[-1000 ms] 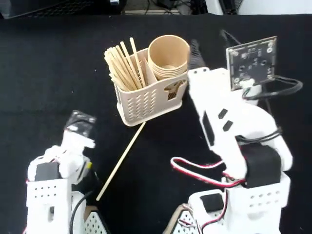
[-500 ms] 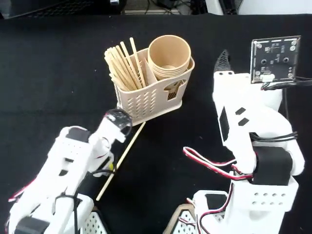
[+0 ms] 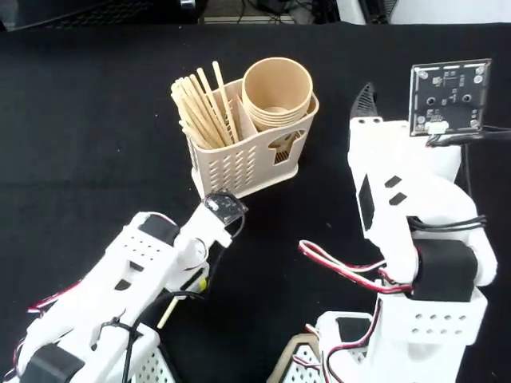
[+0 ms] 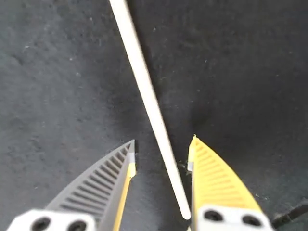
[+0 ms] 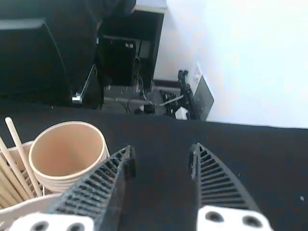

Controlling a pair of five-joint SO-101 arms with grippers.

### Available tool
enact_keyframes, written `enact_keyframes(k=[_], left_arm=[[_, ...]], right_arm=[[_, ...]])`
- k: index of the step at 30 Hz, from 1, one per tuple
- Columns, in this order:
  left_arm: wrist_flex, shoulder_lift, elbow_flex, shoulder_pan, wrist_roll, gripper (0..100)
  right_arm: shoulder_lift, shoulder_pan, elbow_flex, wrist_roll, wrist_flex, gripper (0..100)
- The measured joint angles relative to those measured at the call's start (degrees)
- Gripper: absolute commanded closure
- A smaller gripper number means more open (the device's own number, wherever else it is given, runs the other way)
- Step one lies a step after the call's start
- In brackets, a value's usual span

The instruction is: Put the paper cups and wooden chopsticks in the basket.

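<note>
A beige slotted basket (image 3: 247,159) stands at the table's middle back. Stacked paper cups (image 3: 276,89) fill its right compartment and a bundle of wooden chopsticks (image 3: 204,108) leans in its left one. One loose chopstick (image 4: 144,91) lies on the black table in front of the basket, its near end (image 3: 165,313) showing beside the left arm (image 3: 152,263). My left gripper (image 4: 163,141) is open, low over the table, with that chopstick between its fingers. My right gripper (image 5: 161,148) is open and holds nothing, raised to the right of the basket (image 5: 19,204) and the cups (image 5: 67,149).
The black table (image 3: 96,104) has free room left of the basket and at the back. The right arm's body (image 3: 415,231) stands tall at the right. Beyond the table's far edge are dark furniture and cables (image 5: 166,98) by a white wall.
The left arm swung to the right until its open gripper straddled the loose chopstick. The right arm drew back from the basket to the right, then stayed still.
</note>
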Motion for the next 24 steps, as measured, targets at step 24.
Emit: enact_keyframes(k=[24], left_arm=[[-4.7, -0.1, 5.4, 7.1, -4.7, 96]], right_arm=[[0.0, 0.0, 0.5, 0.0, 0.0, 80.7]])
